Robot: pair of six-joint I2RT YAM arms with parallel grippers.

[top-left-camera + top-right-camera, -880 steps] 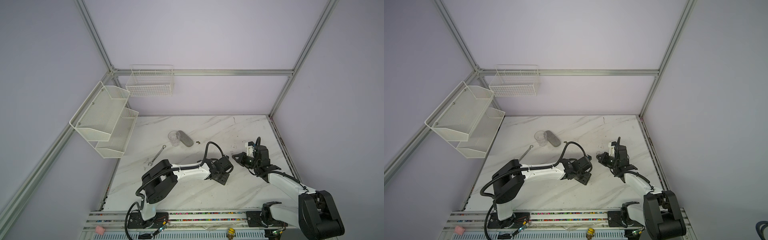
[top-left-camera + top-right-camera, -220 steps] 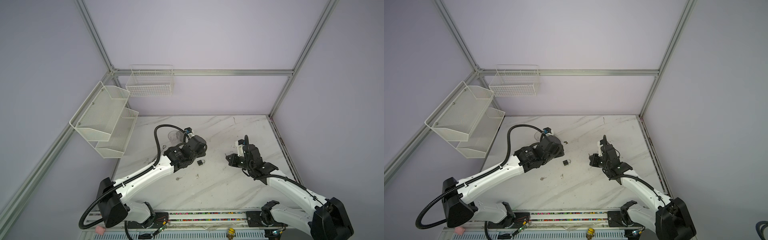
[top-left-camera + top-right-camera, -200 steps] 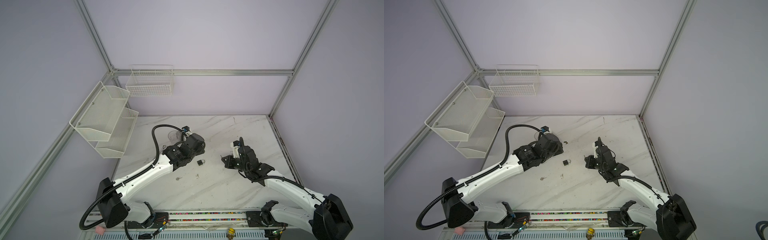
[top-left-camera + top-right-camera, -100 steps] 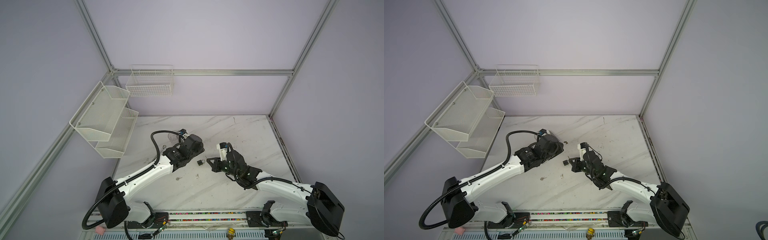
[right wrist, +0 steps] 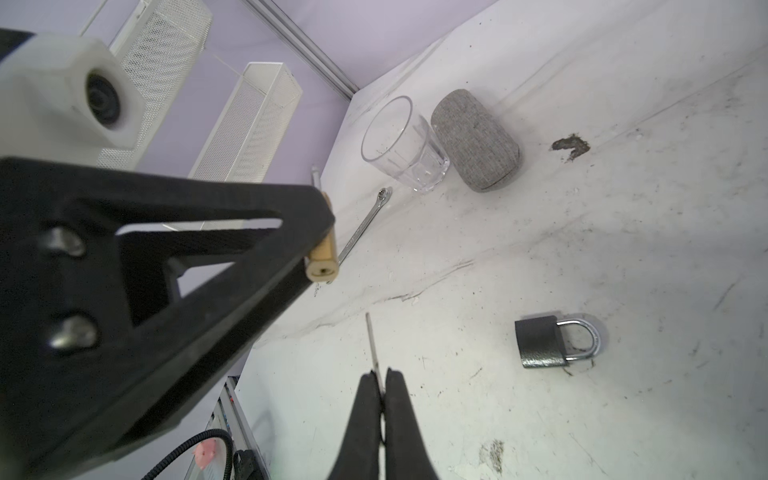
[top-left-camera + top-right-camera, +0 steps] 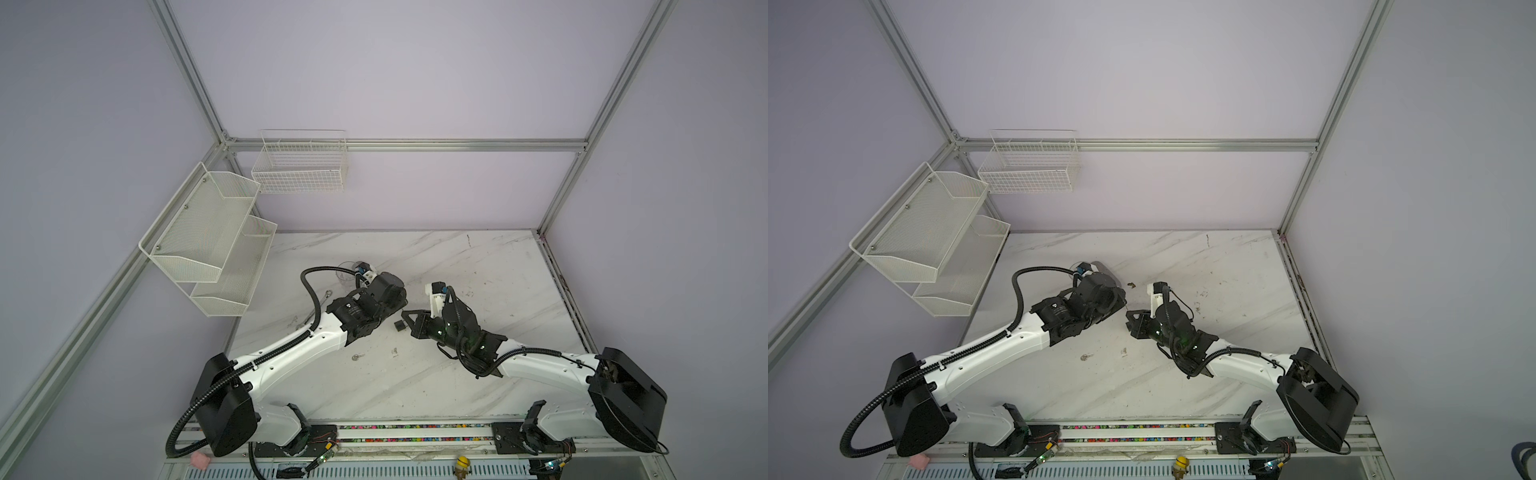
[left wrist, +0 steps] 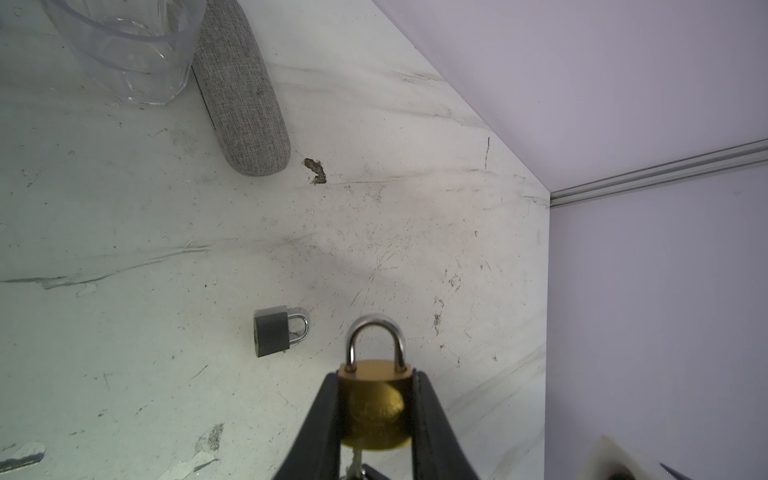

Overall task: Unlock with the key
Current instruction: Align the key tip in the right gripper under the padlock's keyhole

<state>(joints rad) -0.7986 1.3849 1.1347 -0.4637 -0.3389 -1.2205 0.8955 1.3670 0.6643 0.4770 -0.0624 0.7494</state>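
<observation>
left gripper: jaws clamped on the narrow side edges of a small brass padlock, held off the table, keyhole end left bare, likely for access | right gripper: jaws pinched shut on a thin silver key, blade forward, near the keyhole, not in | scuffed marble table: dark grey padlock lies flat

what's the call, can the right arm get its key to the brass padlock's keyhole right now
Probably yes: the left gripper holds the brass padlock aloft, keyhole end facing the right gripper and its key, with only open air between them.
</observation>
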